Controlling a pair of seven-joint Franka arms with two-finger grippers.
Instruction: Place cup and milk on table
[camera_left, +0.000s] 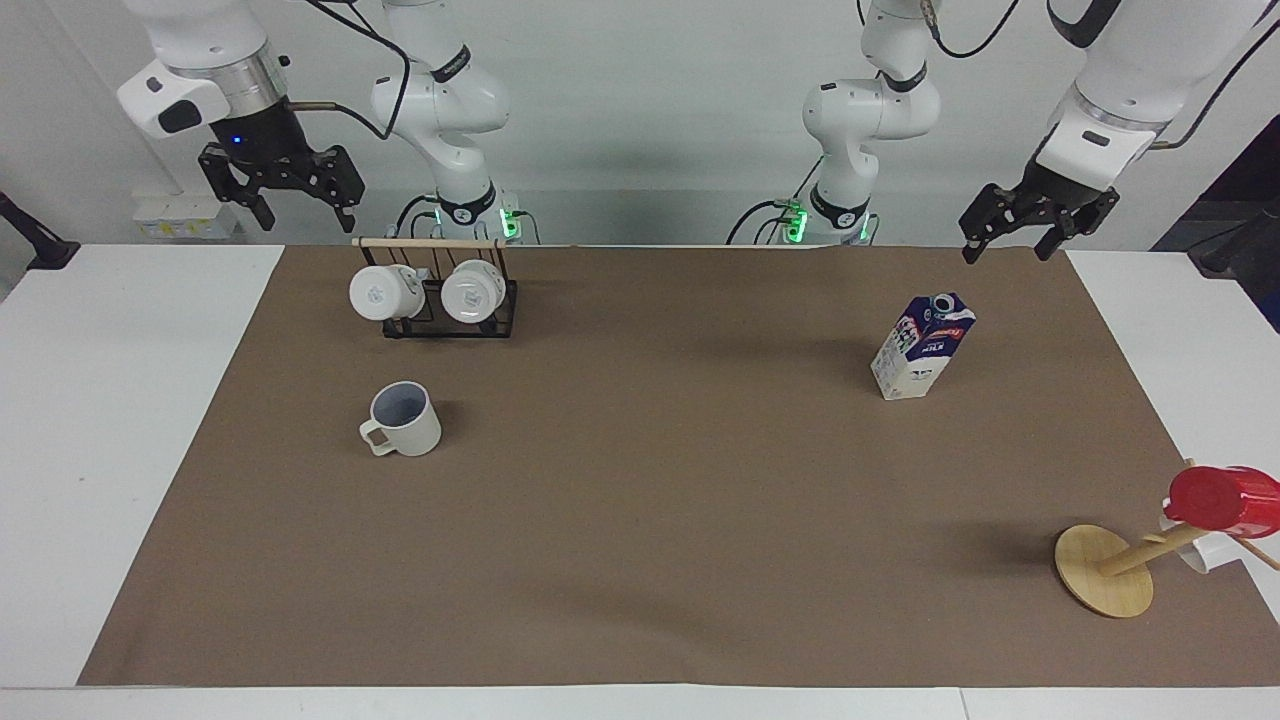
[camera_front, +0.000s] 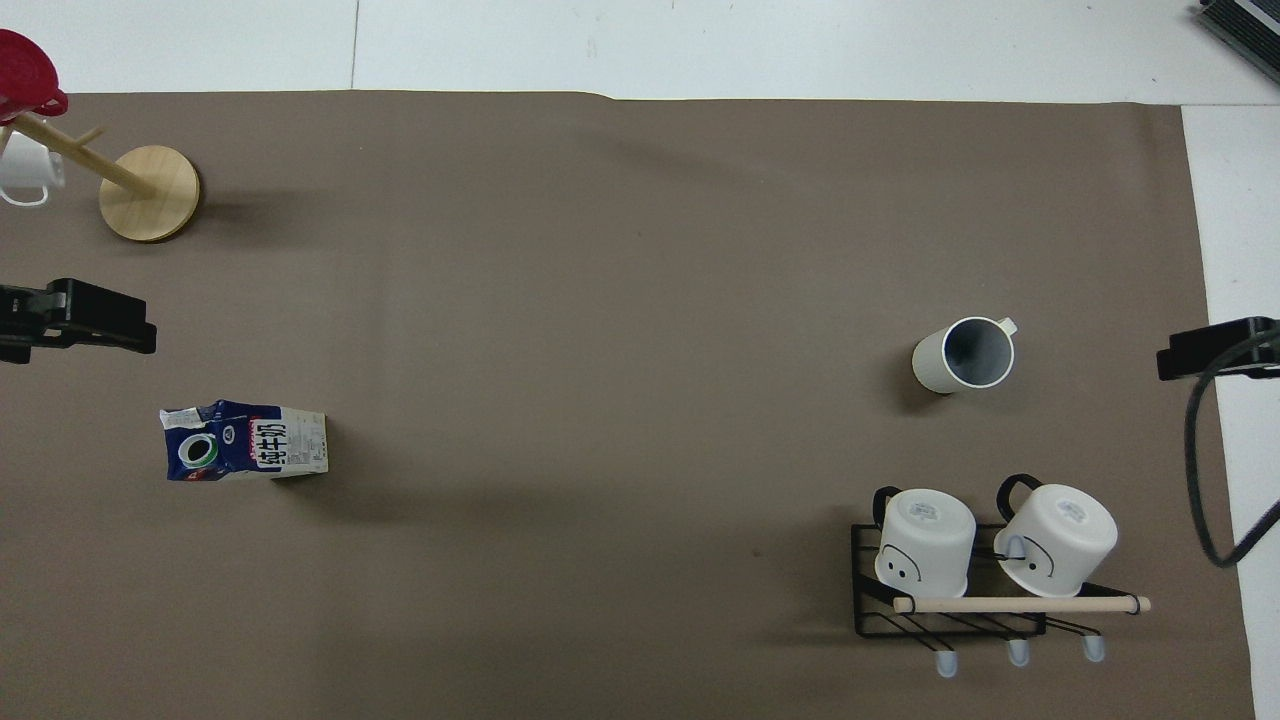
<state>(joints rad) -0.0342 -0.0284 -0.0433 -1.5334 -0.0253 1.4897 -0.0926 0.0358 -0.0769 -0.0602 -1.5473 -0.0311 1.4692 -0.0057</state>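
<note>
Cream-white ceramic mug (camera_left: 402, 419) stood upright beside black wire rack (camera_left: 450, 318); likely fragile, grip rim. Both grippers, left gripper (camera_left: 1010, 245) and right gripper (camera_left: 305, 208), spread, empty.

Bright, even overhead light, soft short shadows beside the cup (camera_left: 402, 419) and milk (camera_left: 922, 345), sharp focus throughout.

Counting it up: one cream cup (camera_left: 403, 419) standing on the mat, and one milk carton (camera_left: 922, 345). Two white mugs (camera_left: 384, 291) rest on one black wire rack (camera_left: 452, 322). One wooden mug tree (camera_left: 1105, 569) carries one red cup (camera_left: 1225, 499) and one more white mug (camera_front: 26, 172). One brown mat (camera_left: 640, 520) on one white table (camera_left: 90, 420). Two arms up top, each with one tool: the right tool (camera_left: 283, 190) and the left tool (camera_left: 1030, 222).
</note>
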